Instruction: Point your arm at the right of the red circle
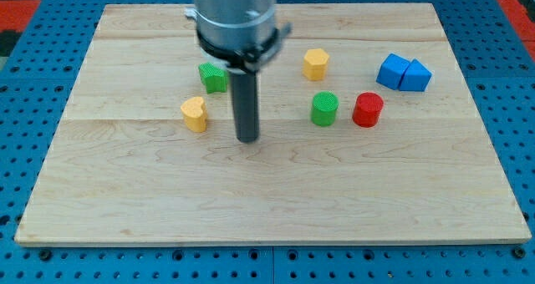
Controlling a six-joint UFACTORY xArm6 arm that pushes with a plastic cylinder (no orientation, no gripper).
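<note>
The red circle stands right of the board's middle. A green circle stands just to its left. My tip rests on the board well to the left of both, right of a yellow heart and below a green block that the arm partly hides. The tip touches no block.
A yellow hexagon-like block stands above the green circle. Two blue blocks sit together at the upper right. The wooden board lies on a blue perforated table.
</note>
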